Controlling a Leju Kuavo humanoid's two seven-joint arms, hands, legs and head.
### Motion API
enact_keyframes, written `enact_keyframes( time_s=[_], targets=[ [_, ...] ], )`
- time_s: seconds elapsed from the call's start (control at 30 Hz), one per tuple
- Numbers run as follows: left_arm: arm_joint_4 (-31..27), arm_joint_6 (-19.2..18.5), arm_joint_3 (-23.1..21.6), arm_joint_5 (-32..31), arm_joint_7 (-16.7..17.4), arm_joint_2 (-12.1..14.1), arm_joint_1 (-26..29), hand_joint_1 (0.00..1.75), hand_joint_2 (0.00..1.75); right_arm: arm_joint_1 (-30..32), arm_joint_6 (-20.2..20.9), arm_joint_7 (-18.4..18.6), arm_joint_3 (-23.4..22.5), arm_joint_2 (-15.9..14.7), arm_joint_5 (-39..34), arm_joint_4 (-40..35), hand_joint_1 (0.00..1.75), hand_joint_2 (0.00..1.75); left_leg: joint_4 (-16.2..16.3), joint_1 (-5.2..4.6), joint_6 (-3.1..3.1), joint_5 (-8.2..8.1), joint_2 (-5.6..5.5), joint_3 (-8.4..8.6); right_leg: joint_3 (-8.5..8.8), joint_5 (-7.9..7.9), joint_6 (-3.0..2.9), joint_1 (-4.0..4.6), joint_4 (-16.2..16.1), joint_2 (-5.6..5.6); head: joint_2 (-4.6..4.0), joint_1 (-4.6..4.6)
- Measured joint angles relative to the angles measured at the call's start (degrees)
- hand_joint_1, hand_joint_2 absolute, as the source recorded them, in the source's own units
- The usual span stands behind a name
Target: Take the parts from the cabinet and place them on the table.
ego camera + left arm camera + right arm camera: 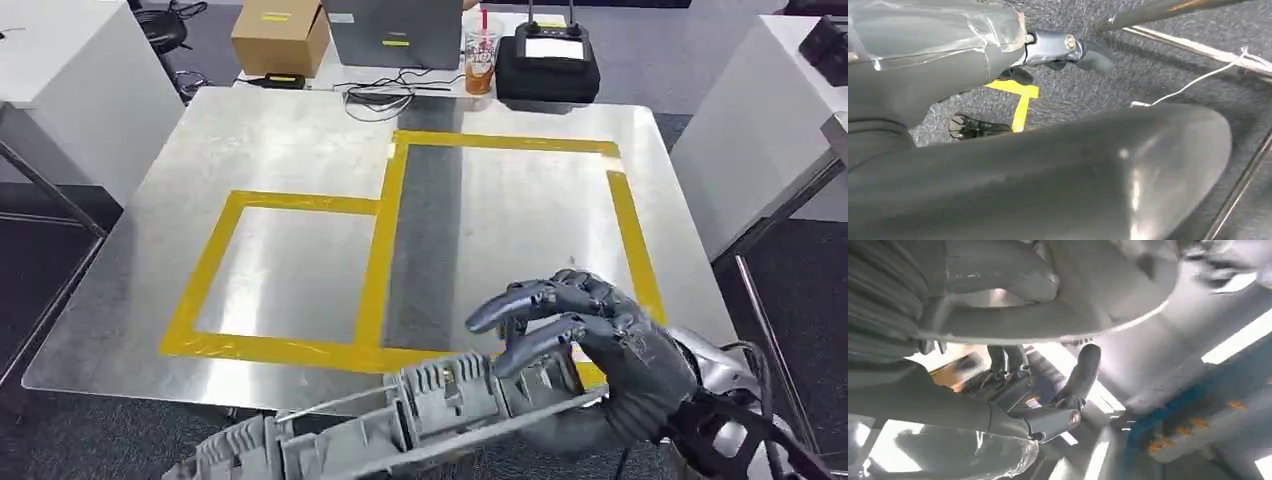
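Right hand: fingers closed over one end of a long grey ribbed part, carried at the near edge of the surface. Step: delivery. Next, judged: advance part over the yellow-taped zone ahead of the hand, lower, release. Left hand: grip state unclear.

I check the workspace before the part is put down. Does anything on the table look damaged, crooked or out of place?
One small flaw: the yellow tape outline has a gap at its far right corner. The metal table inside it is bare. The right hand holds the long grey part over the near edge.
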Motion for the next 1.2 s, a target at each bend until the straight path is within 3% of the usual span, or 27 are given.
enact_keyframes(
  time_s=[0.03, 0.07, 0.1, 0.17, 0.2, 0.27, 0.33, 0.37, 0.43, 0.53, 0.57, 0.6, 0.63, 0.7, 0.73, 0.77, 0.87, 0.9, 0.93, 0.97, 1.0, 1.07, 1.1, 1.13, 1.2],
  targets=[
    [0.0, 0.0, 0.0, -0.3, -0.3, -0.1, 0.0, 0.0, 0.0, -0.8, -1.6, 0.0, -0.1, -0.5, 2.3, 0.3, 1.75, 1.75, 0.0, -0.04, 0.06, -0.23, -0.04, 0.03, -2.82, -0.84, 0.18, 0.0, 3.9, -0.01, 0.0, 0.09],
    [0.2, 0.0, 0.0, -0.8, -0.6, -0.2, 0.0, 0.0, 0.0, -1.9, -3.1, -0.1, -0.1, -1.0, 5.0, 0.8, 1.75, 1.75, 0.1, -0.07, 0.0, -0.48, -0.06, 0.18, -4.62, -0.42, 0.64, -0.03, 5.5, -0.02, 0.0, 0.0],
    [0.2, 0.0, 0.0, -1.1, -0.8, -0.2, 0.0, 0.0, 0.0, -3.0, -4.6, -0.4, -0.2, -1.6, 8.5, 1.7, 1.75, 1.75, 0.1, -0.07, -0.05, -0.74, -0.08, 0.51, -4.75, 1.29, 1.31, -0.11, 4.1, -0.03, 0.0, 0.04],
    [0.4, 0.1, 0.0, -1.3, -1.1, -0.2, -0.1, 0.0, 0.0, -5.0, -7.7, -0.8, -0.2, -2.8, 16.7, 3.0, 1.75, 1.75, 0.5, -0.03, -0.37, -1.54, -0.31, 1.32, -1.82, 6.89, 2.82, -0.32, -4.6, -0.07, 0.0, 0.04],
    [0.5, 0.1, 0.0, -1.4, -1.2, -0.2, -0.1, 0.0, 0.0, -5.8, -9.0, -0.8, -0.1, -3.5, 20.5, 3.7, 1.75, 1.75, 1.0, -0.05, -0.67, -2.08, -0.43, 1.51, 0.06, 9.49, 3.19, -0.43, -9.8, -0.12, 0.0, 0.09],
    [0.5, 0.1, 0.0, -1.9, -1.7, -0.2, -0.1, 0.0, 0.0, -6.8, -11.7, -0.3, 0.1, -4.9, 27.6, 5.1, 1.75, 1.75, 2.2, -0.44, -1.25, -2.93, -0.73, 1.02, 0.87, 10.14, 1.39, -0.21, -11.5, -0.09, 0.0, -0.09],
    [0.5, 0.0, 0.0, -2.2, -2.3, -0.2, -0.1, 0.0, 0.0, -7.5, -14.1, 0.7, 0.4, -6.8, 34.4, 7.0, 1.75, 1.75, 2.1, -0.32, -1.48, -3.06, -0.73, 1.05, 0.89, 10.02, 0.72, 0.08, -11.5, -0.09, 0.0, -0.02],
    [0.5, 0.0, 0.0, -2.6, -2.4, -0.1, -0.1, 0.0, 0.0, -8.0, -15.1, 0.8, 0.6, -7.7, 36.9, 8.3, 1.75, 1.75, 2.3, -0.34, -1.66, -3.27, -0.71, 1.06, 1.04, 10.1, 0.44, -0.38, -11.7, -0.08, 0.0, -0.04],
    [0.5, 0.1, 0.0, -3.1, -2.9, -0.2, -0.1, 0.0, 0.0, -8.7, -17.1, 1.0, 0.7, -9.4, 40.4, 10.4, 1.75, 1.75, 4.8, -0.05, -2.78, -5.04, -0.41, -0.16, 1.47, 9.97, -0.14, -0.75, -11.7, -0.11, 0.0, -0.48],
    [0.8, 0.3, 0.0, -4.4, -3.8, 0.0, -0.2, 0.0, 0.0, -8.8, -21.2, 1.7, 1.2, -11.4, 47.1, 13.0, 1.75, 1.75, 17.9, 1.06, -3.86, -10.47, -0.1, -6.95, 1.56, 9.72, -0.44, -0.72, -11.7, -0.11, 0.0, -0.52],
    [0.9, 0.4, 0.0, -4.6, -4.0, 0.0, -0.2, 0.0, 0.0, -8.8, -21.8, 1.7, 1.4, -12.0, 48.1, 13.8, 1.75, 1.75, 20.3, 1.31, -4.01, -10.56, 0.07, -8.56, 1.61, 9.68, -0.44, -0.74, -11.7, -0.08, 0.0, -0.5],
    [1.1, 0.4, 0.0, -4.9, -4.1, 0.0, -0.2, 0.0, 0.0, -8.8, -22.1, 1.7, 1.5, -12.4, 48.5, 14.4, 1.75, 1.75, 19.5, 1.5, -4.08, -9.21, 0.17, -8.6, 1.75, 9.52, -0.33, -0.78, -11.7, -0.03, 0.0, -0.52],
    [1.2, 0.4, 0.0, -4.9, -4.1, 0.1, -0.3, 0.0, 0.0, -8.7, -22.1, 1.7, 1.6, -12.7, 48.7, 14.9, 1.75, 1.75, 16.3, 1.63, -4.06, -6.84, 0.23, -7.29, 1.98, 9.37, -0.34, -0.81, -11.7, 0.07, 0.0, -0.5],
    [1.3, 0.4, 0.0, -5.0, -4.2, 0.3, -0.3, 0.0, 0.0, -8.8, -22.3, 1.9, 1.7, -13.5, 49.9, 15.6, 1.75, 1.75, 5.8, 1.67, -3.69, -1.39, 0.29, -2.27, 2.76, 8.94, 0.05, -0.87, -11.8, 0.15, 0.0, -0.52],
    [1.3, 0.4, 0.0, -5.0, -4.4, 0.4, -0.4, 0.0, 0.0, -8.9, -22.5, 2.2, 1.8, -13.8, 51.5, 15.8, 1.75, 1.75, 3.3, 1.5, -3.5, -1.9, 0.25, -0.69, 2.95, 8.82, 0.28, -0.83, -11.9, 0.16, 0.0, -0.42],
    [1.4, 0.4, 0.0, -5.3, -4.7, 0.5, -0.5, 0.0, 0.0, -9.2, -22.7, 2.5, 2.0, -14.2, 53.4, 16.1, 1.75, 1.75, 2.4, 1.03, -3.19, -2.05, 0.25, -0.55, 2.75, 8.72, 0.53, -0.47, -11.9, 0.2, 0.0, -0.44],
    [1.7, 0.9, 0.0, -6.1, -5.7, 0.9, -0.7, 0.0, 0.0, -10.0, -22.4, 2.5, 3.5, -15.3, 58.6, 18.3, 1.75, 1.75, 2.5, 0.74, -2.37, -2.22, 0.25, -0.27, 3.07, 8.84, 1.57, -0.72, -12.5, 0.16, 0.0, -0.5],
    [1.9, 1.2, 0.0, -6.4, -6.1, 1.2, -0.9, 0.0, 0.0, -10.3, -21.8, 2.2, 4.1, -15.7, 59.3, 19.4, 1.75, 1.75, 1.1, 1.27, -1.7, -1.68, 0.29, 0.65, 3.03, 8.51, 1.92, -0.6, -12.5, 0.13, 0.0, -0.48],
    [2.5, 1.4, 0.0, -6.7, -6.5, 1.2, -0.9, 0.0, 0.0, -10.7, -21.3, 2.1, 4.9, -15.9, 59.9, 21.2, 1.75, 1.75, 0.5, 1.2, -1.34, -1.52, 0.3, 1.31, 2.67, 7.76, 1.68, -0.61, -10.9, -0.01, 0.0, -0.26],
    [3.1, 1.5, 0.0, -7.1, -6.8, 1.6, -1.0, 0.0, 0.0, -11.2, -20.8, 1.8, 6.1, -16.1, 60.3, 23.4, 1.75, 1.75, 0.4, 1.12, -0.9, -1.44, 0.27, 1.47, 0.91, 6.12, 1.2, -0.53, -7.2, 0.0, 0.0, -0.22],
    [3.7, 1.7, 0.0, -7.4, -7.1, 2.0, -1.2, 0.0, 0.0, -11.4, -20.4, 1.7, 7.2, -16.1, 60.6, 25.3, 1.75, 1.75, 0.4, 0.99, -0.88, -1.46, 0.25, 1.45, -1.63, 4.32, 0.89, -0.47, -2.4, -0.01, 0.0, -0.15],
    [4.9, 2.0, 0.0, -7.9, -7.6, 2.4, -1.4, 0.0, 0.0, -11.3, -19.6, 1.6, 9.6, -16.0, 61.0, 29.4, 1.75, 1.75, 0.5, 0.63, -0.7, -1.49, 0.04, 1.35, -5.9, 2.12, 0.81, -0.49, 5.2, -0.01, 0.0, -0.13],
    [5.6, 2.2, 0.0, -8.0, -7.8, 2.8, -1.4, 0.0, 0.0, -11.4, -19.0, 1.2, 11.0, -15.9, 60.7, 31.5, 1.75, 1.75, 0.5, 0.44, -0.68, -1.48, -0.04, 1.39, -6.29, 2.56, 1.08, -0.48, 5.4, -0.01, 0.0, -0.09],
    [6.3, 2.5, -0.1, -8.2, -8.1, 3.0, -1.4, 0.0, 0.0, -11.6, -18.3, 0.8, 12.5, -15.7, 60.0, 33.9, 1.75, 1.75, 0.5, 0.3, -0.68, -1.48, -0.15, 1.43, -5.14, 4.07, 1.5, -0.48, 2.7, -0.01, 0.0, -0.11],
    [7.5, 2.9, -0.3, -8.4, -8.4, 3.6, -1.6, 0.0, 0.0, -13.1, -16.8, 0.2, 14.9, -15.3, 58.5, 38.0, 1.75, 1.75, 0.8, 0.07, -0.75, -1.54, -0.33, 1.48, 0.05, 8.62, 2.07, -0.47, -8.2, -0.04, 0.0, -0.11]
  ],
)
